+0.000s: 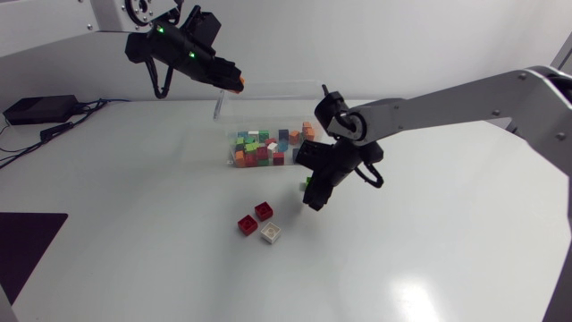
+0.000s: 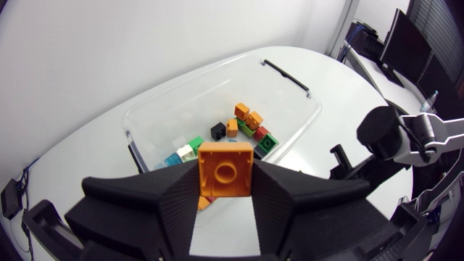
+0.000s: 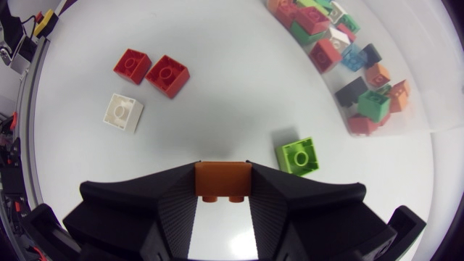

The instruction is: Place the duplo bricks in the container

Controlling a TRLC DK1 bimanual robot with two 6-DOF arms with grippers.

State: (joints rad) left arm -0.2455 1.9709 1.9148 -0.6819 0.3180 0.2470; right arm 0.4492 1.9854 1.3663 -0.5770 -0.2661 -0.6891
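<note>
1. The head view shows the clear container (image 1: pixel 268 107) at the far middle of the table (image 1: pixel 134 224), with many coloured bricks lying in its near part.
2. The left gripper (image 1: pixel 234 80) hangs above the container's far left corner. Only the left wrist view makes the grip plain: its gripper (image 2: pixel 225 174) is clamped from both sides on an orange brick (image 2: pixel 225 170), hollow underside facing the camera, with the container (image 2: pixel 188 116) below.
3. The right gripper (image 1: pixel 315 192) sits low, just near of the container. From overhead its load is hidden; the right wrist view shows its gripper (image 3: pixel 223 185) closed around a dark orange brick (image 3: pixel 223 181).
4. A green brick (image 3: pixel 297 156) lies on the table just beside that gripper, between it and the container (image 3: pixel 413 72); from above it barely shows.
5. Two red bricks (image 1: pixel 256 217) and a white brick (image 1: pixel 272 233) lie together on the table, left of the right gripper.
</note>
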